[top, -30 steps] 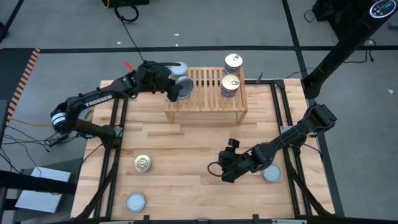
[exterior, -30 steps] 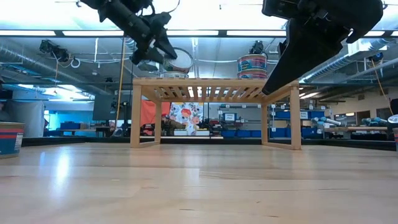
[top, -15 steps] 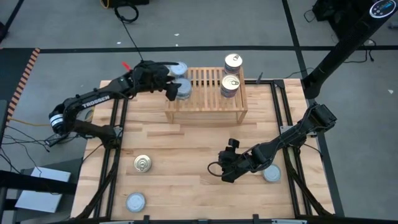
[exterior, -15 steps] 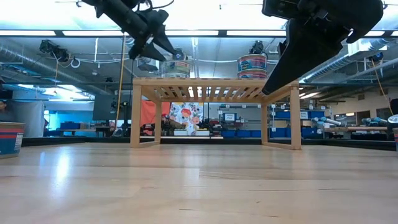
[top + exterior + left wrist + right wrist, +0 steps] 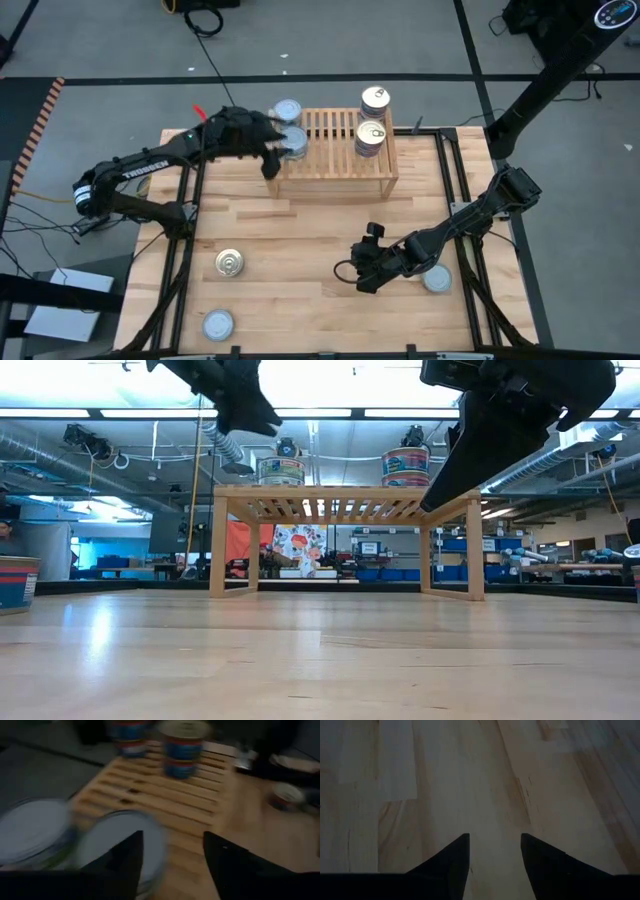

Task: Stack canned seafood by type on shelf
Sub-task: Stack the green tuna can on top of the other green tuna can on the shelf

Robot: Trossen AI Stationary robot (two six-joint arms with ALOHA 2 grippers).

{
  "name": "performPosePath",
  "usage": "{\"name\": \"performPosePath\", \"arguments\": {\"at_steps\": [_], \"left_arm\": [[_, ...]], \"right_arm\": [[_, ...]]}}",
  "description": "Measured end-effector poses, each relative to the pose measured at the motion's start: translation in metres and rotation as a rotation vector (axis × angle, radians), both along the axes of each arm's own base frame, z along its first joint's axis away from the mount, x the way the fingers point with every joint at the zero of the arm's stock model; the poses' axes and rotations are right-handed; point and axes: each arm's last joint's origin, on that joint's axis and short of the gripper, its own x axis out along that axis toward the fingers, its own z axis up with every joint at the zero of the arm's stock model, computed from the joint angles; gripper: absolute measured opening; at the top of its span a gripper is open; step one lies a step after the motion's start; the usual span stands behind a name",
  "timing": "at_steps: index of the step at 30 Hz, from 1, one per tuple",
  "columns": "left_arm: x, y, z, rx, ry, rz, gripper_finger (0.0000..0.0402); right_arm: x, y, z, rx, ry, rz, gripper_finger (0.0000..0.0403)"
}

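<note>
On the near left of the bench (image 5: 300, 240) I see two loose tins: a silver-lidded tin (image 5: 218, 324) by the front edge and a gold-lidded tin (image 5: 230, 263) just behind it, both short, round and upright on the pale plank surface.

Further back, my left hand (image 5: 268, 152) has pulled off the shelf (image 5: 330, 165) since a second ago. Then it was over the shelf's left end with a tin between its fingers; now it hangs just off that end, fingers apart and holding nothing. In the left wrist view the two dark fingers (image 5: 125, 860) stand spread, with two silvery tins blurred beyond them.

Those two silver tins (image 5: 290, 140) now sit free at the shelf's left end, one at the back corner and one just in front of it, side by side. The shelf is light wood with a slatted top and open sides.

At its right end stand two stacks of gold-lidded tins (image 5: 372, 125), one behind the other, labels banded in blue and red.

My right hand (image 5: 365, 275) hovers low over the bench at front right, unchanged, its fingers apart over bare planks. One more silver-lidded tin (image 5: 436, 280) sits just beside that arm.
</note>
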Motion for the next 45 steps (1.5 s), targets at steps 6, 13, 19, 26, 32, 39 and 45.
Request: {"name": "performPosePath", "arguments": {"at_steps": [6,13,19,26,32,39,45], "left_arm": [[0.035,-0.032,-0.014,0.07,0.037,-0.138,0.0103],[0.075,-0.048,-0.04,0.35,0.152,-0.027,0.0008],[0.091,-0.042,-0.063,0.462,0.281,0.083,0.0004],[0.106,-0.038,-0.071,0.565,0.398,0.168,0.0002],[0.104,-0.037,-0.078,0.58,0.484,0.22,0.0002],[0.099,-0.037,-0.081,0.603,0.55,0.291,0.0001],[0.097,-0.036,-0.082,0.599,0.562,0.318,0.0001]], "right_arm": [[0.001,-0.001,0.0,-0.009,0.001,0.008,0.0117],[0.001,-0.001,0.0,-0.017,0.002,0.019,0.001],[0.001,-0.001,0.0,-0.018,0.003,0.021,0.0027],[0.0,-0.001,0.0,-0.019,0.005,0.02,0.0006],[0.0,-0.001,0.0,-0.019,0.009,0.018,0.0019],[0.0,-0.001,0.0,-0.02,0.011,0.017,0.0006],[0.0,-0.001,0.0,-0.019,0.011,0.017,0.0015]]}}
